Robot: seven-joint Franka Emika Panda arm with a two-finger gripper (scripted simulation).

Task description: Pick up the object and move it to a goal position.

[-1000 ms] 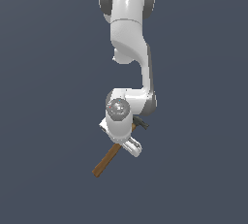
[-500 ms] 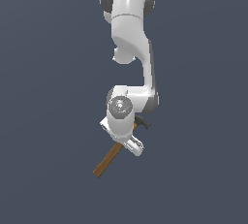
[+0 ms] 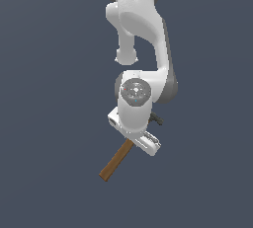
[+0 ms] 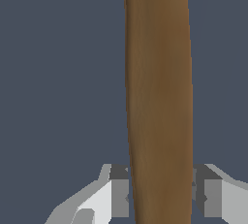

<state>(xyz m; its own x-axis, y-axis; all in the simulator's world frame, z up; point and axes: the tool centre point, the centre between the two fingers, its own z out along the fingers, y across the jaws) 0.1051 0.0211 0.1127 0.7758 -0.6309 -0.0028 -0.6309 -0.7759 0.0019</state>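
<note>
While the white gripper's [image 4: 160,196] jaws clamp the long brown wooden-handled hammer [image 3: 116,161] for carrying, its free end points toward seven o'clock.

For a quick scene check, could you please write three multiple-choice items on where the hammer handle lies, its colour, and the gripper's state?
1. Where does the hammer handle lie?
A. between the gripper's two fingers
B. far off to one side of the gripper
C. on top of the arm

2. What colour is the handle?
A. blue
B. brown
C. red

3. How is the gripper?
A. wide open and empty
B. out of view
C. shut on the handle

Answers: 1 A, the wrist view shows a finger on each side of it. 2 B, it is wooden brown in both views. 3 C, both fingers press its sides.
</note>
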